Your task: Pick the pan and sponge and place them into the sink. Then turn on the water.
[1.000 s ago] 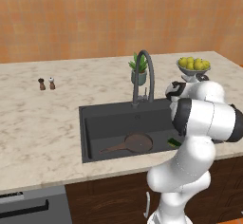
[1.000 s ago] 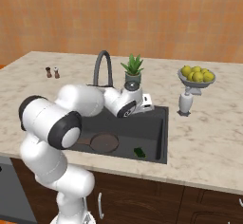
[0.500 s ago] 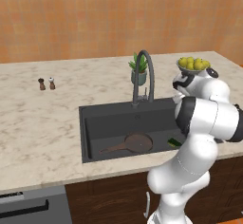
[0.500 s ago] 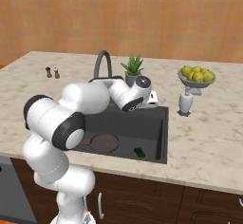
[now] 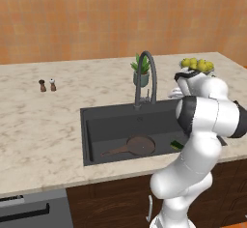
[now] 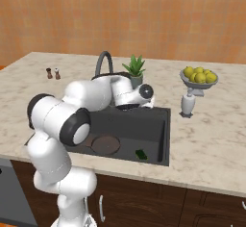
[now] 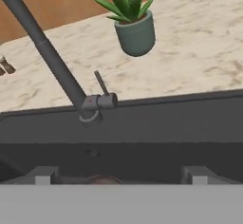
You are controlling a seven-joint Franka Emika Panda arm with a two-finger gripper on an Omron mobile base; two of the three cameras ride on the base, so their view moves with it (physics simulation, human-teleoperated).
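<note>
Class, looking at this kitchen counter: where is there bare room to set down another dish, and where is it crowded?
Free: the counter between the shakers and the sink. Crowded: behind the sink, around the faucet and plant, and by the fruit bowl.

Place: rendered home kitchen | shown by: marble-look counter (image 5: 38,121), black sink (image 5: 91,135) with arched faucet (image 5: 147,72), salt and pepper shakers (image 5: 47,85), potted plant (image 7: 133,23), bowl of lemons (image 6: 199,75), wooden cabinets (image 6: 144,195) beneath.
</note>
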